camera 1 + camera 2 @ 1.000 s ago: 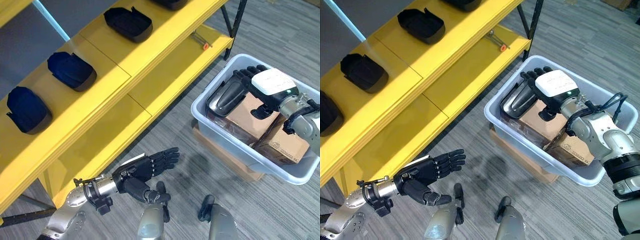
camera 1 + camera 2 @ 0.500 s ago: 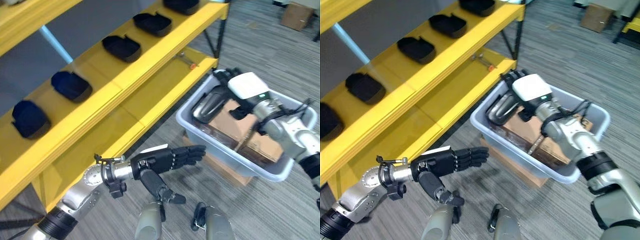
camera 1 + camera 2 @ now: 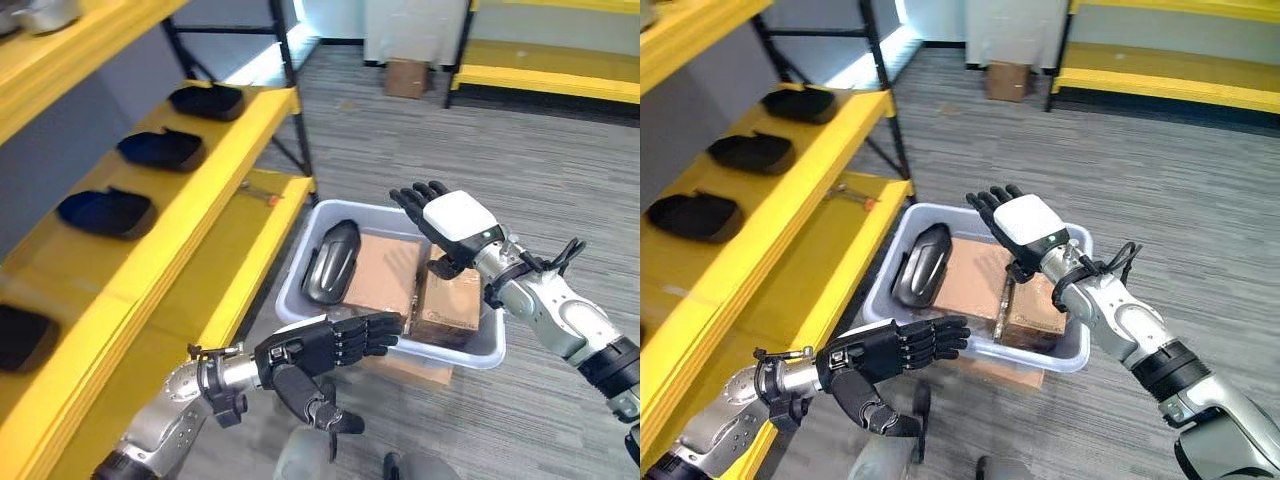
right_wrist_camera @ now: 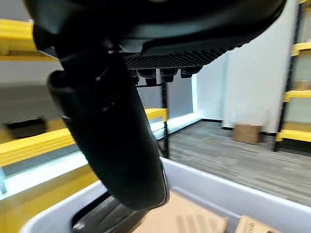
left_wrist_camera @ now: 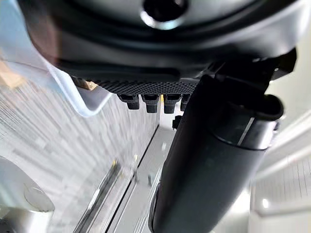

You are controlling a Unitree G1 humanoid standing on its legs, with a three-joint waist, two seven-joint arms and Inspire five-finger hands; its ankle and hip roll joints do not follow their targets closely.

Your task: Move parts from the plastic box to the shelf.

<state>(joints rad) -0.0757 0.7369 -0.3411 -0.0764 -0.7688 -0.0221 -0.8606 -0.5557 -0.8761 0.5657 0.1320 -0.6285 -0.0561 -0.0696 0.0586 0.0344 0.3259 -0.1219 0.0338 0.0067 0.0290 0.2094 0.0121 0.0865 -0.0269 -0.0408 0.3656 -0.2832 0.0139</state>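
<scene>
R robot hand (image 3: 455, 222) lifted off part (image 3: 330, 262).

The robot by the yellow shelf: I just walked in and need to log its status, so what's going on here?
It is moving parts from the plastic box on the floor to the yellow shelf. One dark part lies in the box beside cardboard boxes; several dark parts sit on the shelf. The right hand hovers open above the box, holding nothing. The left hand is open at the box's near rim, also holding nothing.
</scene>
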